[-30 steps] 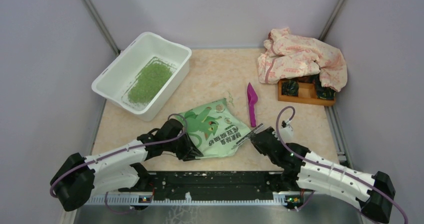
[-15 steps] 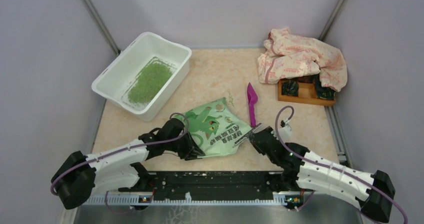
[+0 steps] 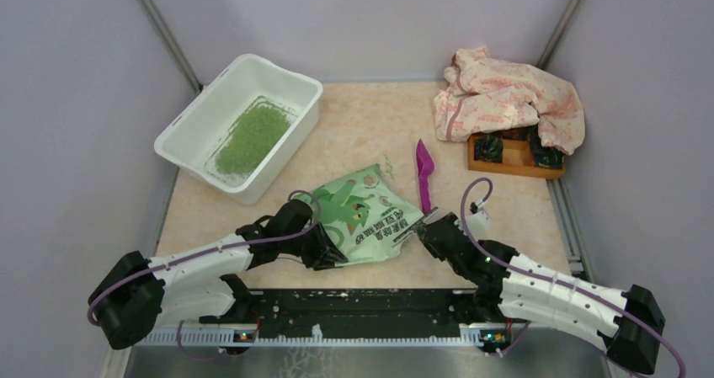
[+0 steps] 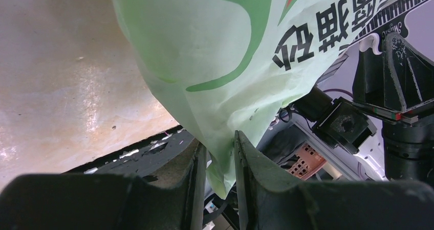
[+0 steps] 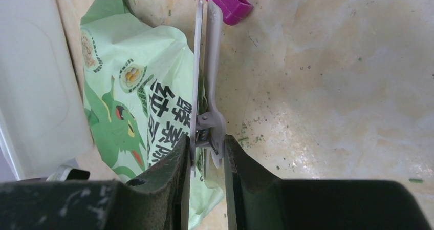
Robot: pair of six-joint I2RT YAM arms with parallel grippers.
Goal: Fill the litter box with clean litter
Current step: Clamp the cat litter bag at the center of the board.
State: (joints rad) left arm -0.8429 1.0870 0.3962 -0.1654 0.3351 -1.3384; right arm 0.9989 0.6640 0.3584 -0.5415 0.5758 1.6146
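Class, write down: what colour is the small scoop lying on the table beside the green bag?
The scoop is magenta-purple; the top external view shows it best.

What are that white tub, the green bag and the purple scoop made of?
The white tub looks like smooth moulded plastic: rounded corners, even sheen. The green bag seems thin printed plastic film; it creases and hangs limply. The purple scoop is probably hard plastic, uniform in colour.

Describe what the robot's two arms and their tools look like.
The left arm and right arm match: white rounded shells, black joints and ends, a thin purple cable looping along each. The left tool and right tool have dark, blunt fingers.
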